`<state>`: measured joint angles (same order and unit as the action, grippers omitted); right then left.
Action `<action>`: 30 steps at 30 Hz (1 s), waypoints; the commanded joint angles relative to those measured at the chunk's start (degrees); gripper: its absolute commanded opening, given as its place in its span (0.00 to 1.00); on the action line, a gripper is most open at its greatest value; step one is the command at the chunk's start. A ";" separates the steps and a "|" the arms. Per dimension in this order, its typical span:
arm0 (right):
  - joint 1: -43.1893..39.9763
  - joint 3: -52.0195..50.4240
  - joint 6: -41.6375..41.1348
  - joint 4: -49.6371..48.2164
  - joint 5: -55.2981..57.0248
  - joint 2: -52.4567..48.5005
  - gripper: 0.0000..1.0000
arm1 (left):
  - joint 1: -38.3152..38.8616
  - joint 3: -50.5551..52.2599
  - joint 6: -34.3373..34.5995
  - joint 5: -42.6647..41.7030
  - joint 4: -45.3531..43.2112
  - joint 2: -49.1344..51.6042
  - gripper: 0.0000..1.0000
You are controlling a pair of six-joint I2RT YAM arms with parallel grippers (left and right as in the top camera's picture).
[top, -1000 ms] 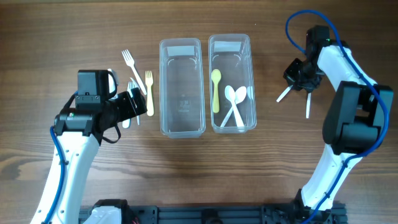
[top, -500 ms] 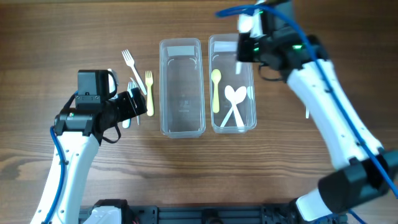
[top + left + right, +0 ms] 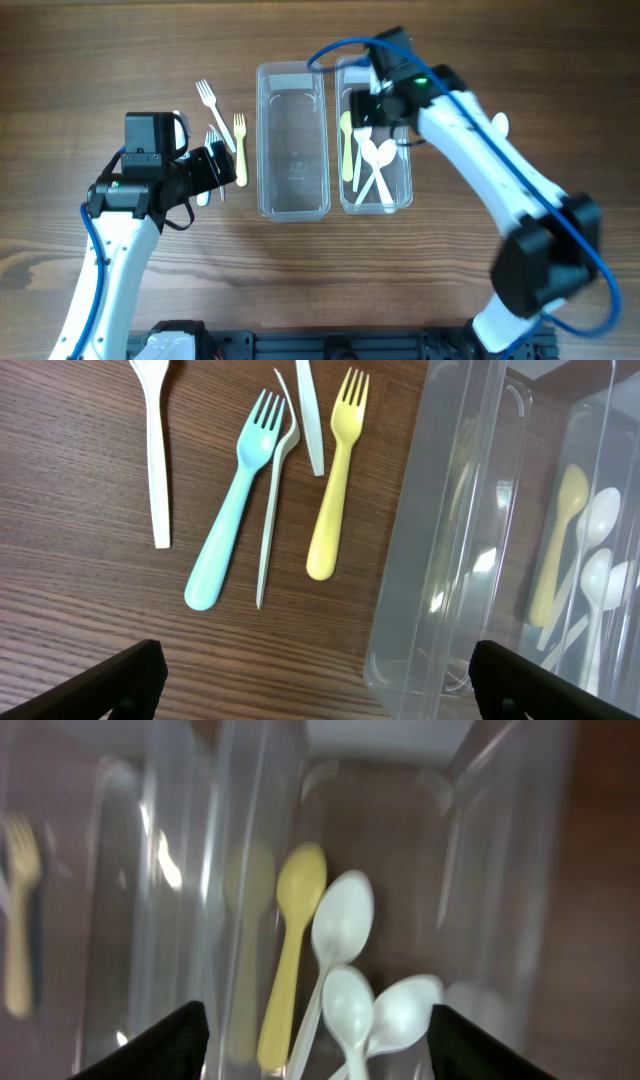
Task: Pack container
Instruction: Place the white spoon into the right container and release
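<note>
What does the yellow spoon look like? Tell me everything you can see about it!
The yellow spoon is pale yellow and looks like smooth plastic. It has a rounded oval bowl and a thick handle. It lies flat on the floor of the right clear container, along that box's left wall, with its bowl pointing to the far end. White spoons lie just to its right. One bowl sits close against it, but it is hard to tell whether they touch. Nothing is holding it.

No legible txt, labels, brand names or nos. anywhere. The left clear container (image 3: 293, 120) has a faint moulded mark on its floor (too small to read). The white strip (image 3: 290, 79) at its far end looks blank.
</note>
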<state>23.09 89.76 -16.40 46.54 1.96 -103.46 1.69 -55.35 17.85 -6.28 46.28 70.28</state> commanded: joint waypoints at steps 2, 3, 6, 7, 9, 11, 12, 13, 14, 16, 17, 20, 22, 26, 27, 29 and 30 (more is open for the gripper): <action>-10.62 2.86 -0.13 -1.40 9.20 9.84 0.79 | -0.33 -0.76 -1.16 0.35 -0.13 0.13 1.00; -14.23 2.82 -0.28 -0.20 8.94 9.92 0.79 | -0.33 -0.76 -1.14 0.35 -0.13 0.13 1.00; -24.57 1.22 -0.31 3.15 4.63 7.56 0.79 | -0.33 -0.76 -1.16 0.35 -0.13 0.13 1.00; -27.41 0.52 -0.26 4.11 2.10 6.10 0.78 | -0.33 -0.76 -1.16 0.35 -0.13 0.13 1.00; -31.28 -0.70 -0.26 6.10 -1.77 2.89 0.76 | -0.33 -0.76 -1.16 0.35 -0.13 0.13 1.00; -33.97 -1.01 -0.44 8.85 -2.93 -2.21 0.75 | -0.33 -0.76 -1.14 0.35 -0.13 0.13 1.00; -34.84 -1.01 -0.96 9.99 -2.91 -4.13 0.75 | -0.33 -0.76 -1.16 0.35 -0.13 0.13 1.00; -35.47 -1.01 -1.20 10.84 -2.91 -6.08 0.75 | -0.33 -0.76 -1.16 0.35 -0.13 0.13 1.00; -36.15 -1.01 -1.64 11.43 -2.93 -7.98 0.72 | -0.33 -0.76 -1.16 0.35 -0.13 0.13 1.00; -36.85 -1.01 -1.05 11.34 -2.91 -10.38 0.67 | -0.33 -0.76 -1.14 0.35 -0.13 0.13 1.00; -36.89 -1.01 0.57 10.84 -3.04 -11.06 0.66 | -0.33 -0.76 -1.16 0.35 -0.13 0.13 1.00; -36.76 -1.01 10.60 9.60 -3.34 -12.37 0.67 | -0.33 -0.76 -1.16 0.35 -0.13 0.13 1.00; -36.76 -1.01 14.16 9.66 -3.34 -12.85 0.67 | -0.33 -0.76 -1.14 0.35 -0.13 0.13 1.00; -36.76 -1.31 14.91 10.14 -3.43 -14.47 0.65 | -0.33 -0.76 -1.16 0.35 -0.13 0.13 1.00; -36.76 -1.40 14.93 10.38 -3.54 -15.32 0.64 | -0.33 -0.76 -1.14 0.35 -0.13 0.13 1.00; -36.76 -1.60 14.91 10.93 -3.93 -16.35 0.57 | -0.33 -0.76 -1.16 0.35 -0.13 0.13 1.00; -36.76 -1.92 14.91 10.73 -3.98 -16.70 0.54 | -0.33 -0.76 -1.16 0.35 -0.13 0.13 1.00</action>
<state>-13.80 88.71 -2.83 57.14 -0.67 -117.97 1.69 -55.35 17.85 -6.28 46.28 70.28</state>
